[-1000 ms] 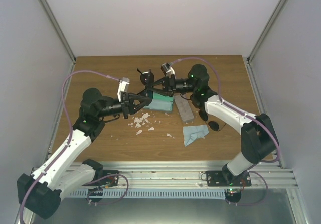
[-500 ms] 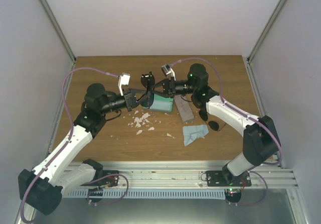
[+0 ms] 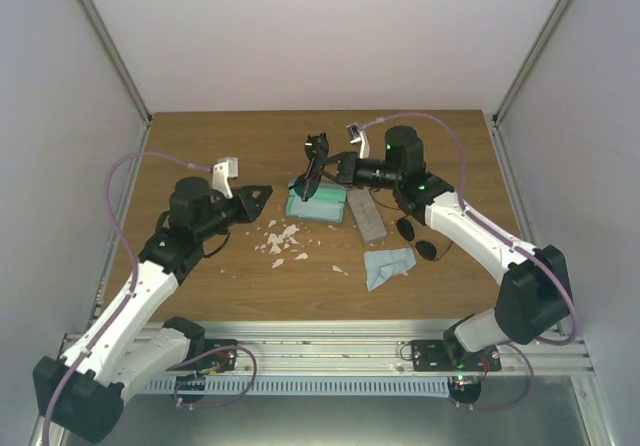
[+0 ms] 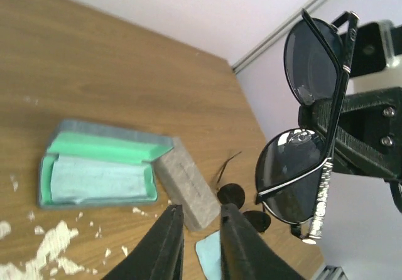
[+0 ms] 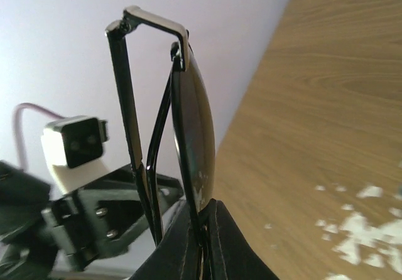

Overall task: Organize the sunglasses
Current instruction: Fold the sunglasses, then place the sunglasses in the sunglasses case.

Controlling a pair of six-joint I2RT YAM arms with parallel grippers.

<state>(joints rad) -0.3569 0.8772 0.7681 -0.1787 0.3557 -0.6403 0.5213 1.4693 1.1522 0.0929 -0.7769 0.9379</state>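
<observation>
A folded pair of dark-lensed sunglasses hangs in the air above the open case. My right gripper is shut on it, and in the right wrist view its fingers pinch the lens edge of this pair. My left gripper sits off to the left, clear of the glasses. Its jaws stand slightly open with nothing between them. From the left wrist the held pair fills the right side. A second pair of sunglasses lies on the table to the right.
The open case has green lining and a light-blue cloth inside. A closed grey case lies beside it. Another light-blue cloth lies nearer the front. White scraps litter the wood by the left gripper.
My left gripper has let go of the held sunglasses and drawn back to the left. The right gripper has kept the pair and moved it to the right and slightly down, over the open case.
</observation>
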